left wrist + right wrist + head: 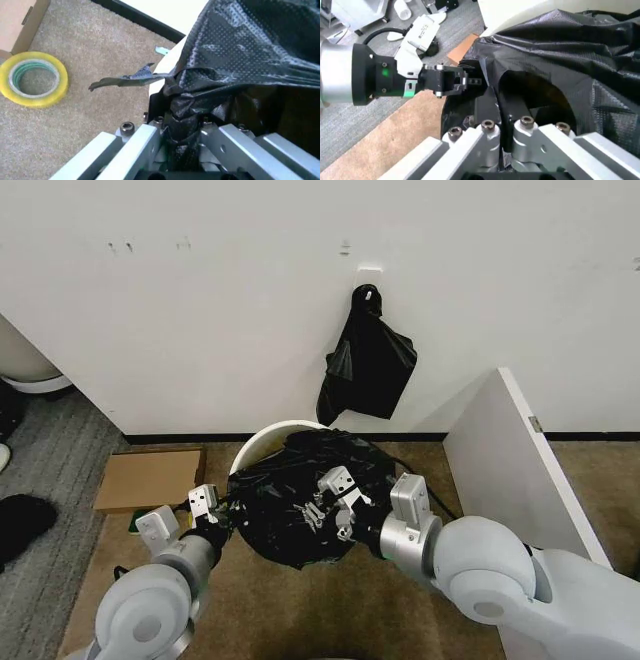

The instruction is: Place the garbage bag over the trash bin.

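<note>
On the carpet at my far left lies a flat cardboard piece (150, 477), and near it sits a yellow tape roll (33, 78), apart from everything else. My left gripper (214, 507) is at the left edge of the trash bin (262, 438), its fingers (145, 140) closed on a gathered fold of the garbage bag (300, 495), which runs down between them in my left wrist view. The bag lies crumpled over the mouth of the bin, covering most of it, while a cream-white arc of rim shows bare at the back left, toward the wall. My right gripper (335, 505) reaches over the middle of the bag from the right, and its fingers (487, 107) pinch a strip of black plastic. Behind the bin a smaller black bag bundle (368, 365) hangs on the wall, and to the right a white panel (510, 460) leans.
</note>
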{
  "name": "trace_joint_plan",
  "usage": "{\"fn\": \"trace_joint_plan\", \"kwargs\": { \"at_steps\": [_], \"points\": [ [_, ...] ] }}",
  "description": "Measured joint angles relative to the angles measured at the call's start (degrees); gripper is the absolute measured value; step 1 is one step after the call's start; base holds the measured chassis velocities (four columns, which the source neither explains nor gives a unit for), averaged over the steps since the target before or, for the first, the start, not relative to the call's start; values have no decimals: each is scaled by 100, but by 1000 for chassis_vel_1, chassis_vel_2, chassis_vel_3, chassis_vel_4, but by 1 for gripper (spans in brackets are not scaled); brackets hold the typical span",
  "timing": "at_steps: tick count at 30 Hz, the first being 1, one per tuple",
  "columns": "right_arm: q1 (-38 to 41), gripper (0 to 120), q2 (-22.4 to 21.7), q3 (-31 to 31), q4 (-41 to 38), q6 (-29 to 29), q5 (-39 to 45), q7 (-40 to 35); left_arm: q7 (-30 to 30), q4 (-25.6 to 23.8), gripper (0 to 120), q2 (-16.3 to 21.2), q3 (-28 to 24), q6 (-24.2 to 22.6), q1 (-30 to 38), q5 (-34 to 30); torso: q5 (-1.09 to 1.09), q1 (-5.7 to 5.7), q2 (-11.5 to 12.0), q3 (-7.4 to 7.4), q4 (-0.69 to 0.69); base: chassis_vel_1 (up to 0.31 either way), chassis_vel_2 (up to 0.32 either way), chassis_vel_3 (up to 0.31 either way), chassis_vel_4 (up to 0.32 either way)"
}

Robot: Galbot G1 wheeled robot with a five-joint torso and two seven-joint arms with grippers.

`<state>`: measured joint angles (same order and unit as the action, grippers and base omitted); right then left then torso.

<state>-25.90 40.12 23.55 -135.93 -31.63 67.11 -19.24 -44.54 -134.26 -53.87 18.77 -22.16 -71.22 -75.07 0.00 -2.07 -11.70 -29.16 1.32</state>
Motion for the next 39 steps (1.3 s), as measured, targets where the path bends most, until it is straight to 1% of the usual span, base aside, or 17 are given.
{"fn": "trace_joint_plan", "kwargs": {
  "at_steps": [5, 8, 10, 13, 16, 20, 22, 25, 28, 30, 36, 39],
  "points": [
    [153, 0, 1, 25, 5, 13, -109, 114, 57, 3, 1, 6, -3, -4, -51, 90, 0, 0, 0, 0, 0, 0, 0, 0, 0],
    [509, 0, 55, 142, 36, 47, -148, 208, 142, 1, 1, -7, -18, -67, -110, 230, 0, 0, 0, 0, -1, 0, 0, 0, 0],
    [569, 0, 64, 167, 44, 51, -152, 225, 158, 1, 1, -14, -23, -75, -116, 259, 0, 0, 0, 0, 0, 0, 0, 0, 0],
    [1114, 0, 155, 460, 132, 78, -162, 299, 323, 14, 1, -72, -65, -166, -168, 580, 0, 0, 0, 0, 0, 0, 0, 0, 0],
    [1325, 0, 202, 592, 197, 83, -163, 308, 397, 9, 1, -72, -70, -204, -196, 681, 0, 0, 0, 0, -1, 0, 0, 0, 0],
    [1976, 0, 475, 1026, 550, 118, -171, 328, 690, -93, 1, 12, -81, -333, -313, 938, -1, 0, 0, 0, 0, 0, 0, 0, 0],
    [2056, 0, 531, 1080, 618, 121, -172, 328, 746, -104, 1, 30, -83, -348, -341, 1008, -1, 0, 0, 0, 0, 0, 0, 0, 0],
    [2341, 0, 819, 1224, 923, 134, -172, 325, 985, -159, 1, 96, -85, -376, -462, 1304, -2, 0, 0, 0, -2, 0, 0, 0, 0],
    [2421, 0, 943, 1220, 1145, 143, -197, 327, 1192, -184, 1, 146, -67, -371, -565, 1551, -2, 0, 0, 0, -1, 0, 0, 0, 0],
    [2425, 0, 951, 1196, 1206, 146, -203, 329, 1259, -188, 1, 171, -57, -360, -599, 1623, 0, 0, 0, 0, -1, 0, 0, 0, 0],
    [2347, 0, 751, 975, 1480, 209, -271, 442, 1640, -189, 1, 268, -29, -176, -755, 2073, 1, 0, 0, 0, 1, 0, 0, 0, 0],
    [2318, 0, 700, 919, 1545, 216, -274, 457, 1723, -189, 1, 280, -30, -130, -789, 2185, 1, 0, 0, 0, 1, 0, 0, 0, 0]
  ]
}}
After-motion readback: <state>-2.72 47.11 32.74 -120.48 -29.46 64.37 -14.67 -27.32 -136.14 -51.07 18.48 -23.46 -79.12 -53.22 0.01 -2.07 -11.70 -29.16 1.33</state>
